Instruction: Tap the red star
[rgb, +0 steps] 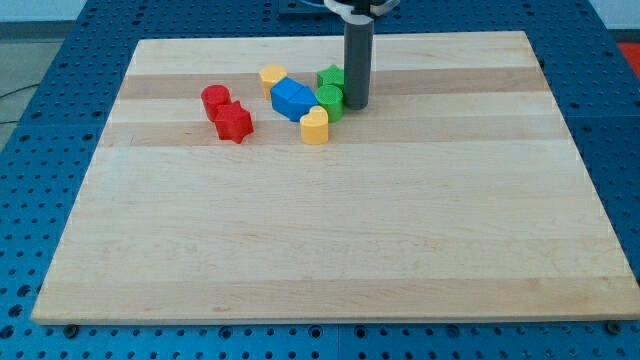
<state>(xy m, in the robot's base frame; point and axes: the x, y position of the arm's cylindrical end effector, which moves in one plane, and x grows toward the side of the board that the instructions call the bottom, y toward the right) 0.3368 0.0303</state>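
The red star (234, 123) lies on the wooden board (330, 230) at the upper left, touching a red cylinder (214, 100) just above and left of it. My tip (357, 105) rests on the board at the upper middle, well to the right of the red star, right beside a green cylinder (329, 100). A green star (331, 77) sits just behind that, left of the rod.
A blue block (293, 100) lies between the red star and my tip. A yellow heart (314, 126) sits below the blue block and a yellow block (272, 77) above its left end. The board is ringed by a blue perforated table (60, 120).
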